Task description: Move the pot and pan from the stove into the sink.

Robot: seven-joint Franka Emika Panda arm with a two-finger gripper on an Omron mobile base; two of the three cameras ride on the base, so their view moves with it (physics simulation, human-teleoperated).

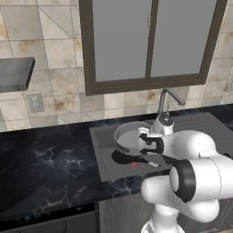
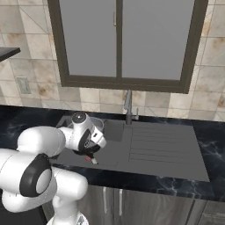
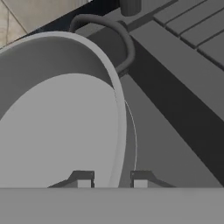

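Tool (image 3: 109,178) clamped on the pot (image 1: 127,136) rim, over the sink (image 1: 102,157). Best lowered level (faucet (image 1: 168,98) close), then released.

Glossy white rounded arm (image 1: 195,177) with dark joint rings and small dark fingertips (image 3: 83,178)

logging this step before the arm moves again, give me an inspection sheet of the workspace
surface: black marbled counter along a tiled wall.
job's things: the pot is held over the sink basin, its rim between the fingers; the pan lies dark in the basin under it; stove: nothing seen.
clutter: small red object in the basin by the pan.
grippers: gripper astride the pot's rim, one tip inside and one outside.
cables: nothing seen.
surroundings: faucet behind the sink, ridged drainboard, window above, wall outlet.
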